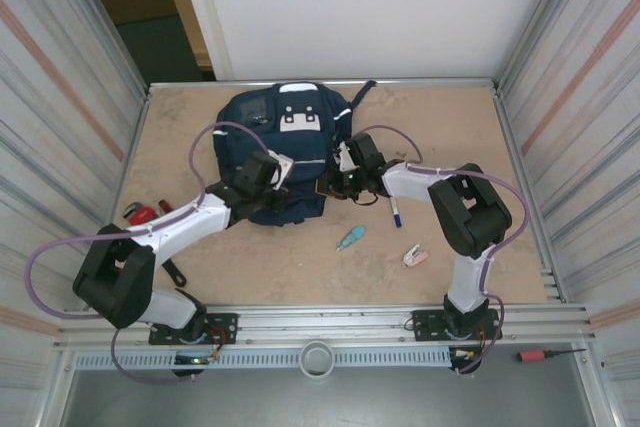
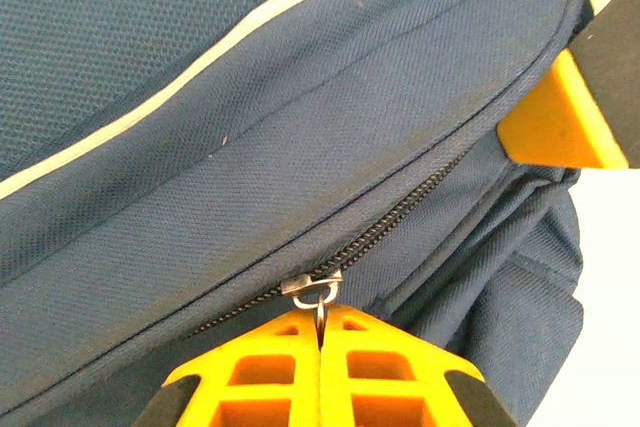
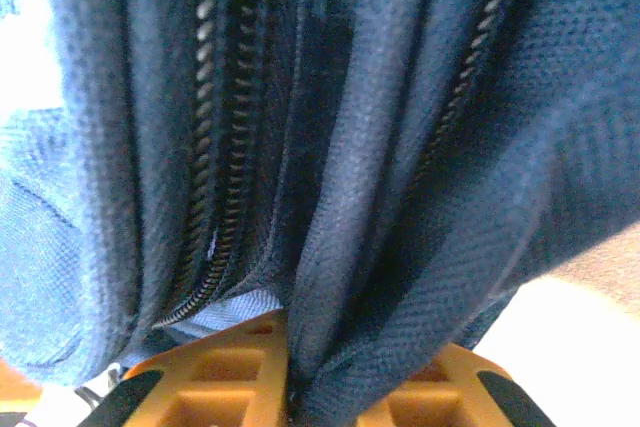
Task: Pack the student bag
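Note:
The student bag, a navy backpack with white patches, lies at the back middle of the table. My left gripper rests on the bag's near left part. In the left wrist view its yellow jaws are shut on the metal ring of the zipper pull. My right gripper is at the bag's near right edge. In the right wrist view that gripper is shut on a fold of the navy fabric, beside a zipper track.
A blue pen, a teal item and a pink-and-white item lie on the table in front of the bag. A red object lies at the left by my left arm. Metal walls enclose the table.

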Robot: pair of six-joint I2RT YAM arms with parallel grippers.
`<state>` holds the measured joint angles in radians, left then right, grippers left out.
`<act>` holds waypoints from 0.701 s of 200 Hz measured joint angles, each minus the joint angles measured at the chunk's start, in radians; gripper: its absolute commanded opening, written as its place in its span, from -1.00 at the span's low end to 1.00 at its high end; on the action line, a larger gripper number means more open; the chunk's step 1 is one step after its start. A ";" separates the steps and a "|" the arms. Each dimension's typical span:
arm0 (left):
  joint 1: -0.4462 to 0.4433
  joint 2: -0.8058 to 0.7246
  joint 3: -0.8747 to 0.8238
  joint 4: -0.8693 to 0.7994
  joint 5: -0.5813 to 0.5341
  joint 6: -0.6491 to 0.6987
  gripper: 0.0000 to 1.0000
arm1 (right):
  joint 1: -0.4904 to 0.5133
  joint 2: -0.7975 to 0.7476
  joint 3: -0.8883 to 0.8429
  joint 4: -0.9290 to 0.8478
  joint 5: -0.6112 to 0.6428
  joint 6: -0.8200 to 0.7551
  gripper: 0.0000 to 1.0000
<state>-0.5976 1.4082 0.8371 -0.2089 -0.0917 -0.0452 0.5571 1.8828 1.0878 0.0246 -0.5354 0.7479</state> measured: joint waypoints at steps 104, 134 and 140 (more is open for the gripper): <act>0.036 -0.004 -0.002 -0.045 -0.066 0.023 -1.00 | -0.204 -0.036 0.084 -0.278 -0.076 -0.225 -1.00; 0.003 -0.004 -0.002 -0.025 -0.050 0.024 -1.00 | -0.212 0.039 0.212 -0.390 -0.068 -0.265 -0.92; -0.007 -0.004 -0.002 -0.019 -0.047 0.023 -1.00 | -0.212 0.060 0.238 -0.405 -0.067 -0.267 -0.88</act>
<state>-0.6048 1.4044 0.8352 -0.2279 -0.1387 -0.0223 0.3447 1.9427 1.3262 -0.3801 -0.6022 0.4805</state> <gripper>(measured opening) 0.047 0.082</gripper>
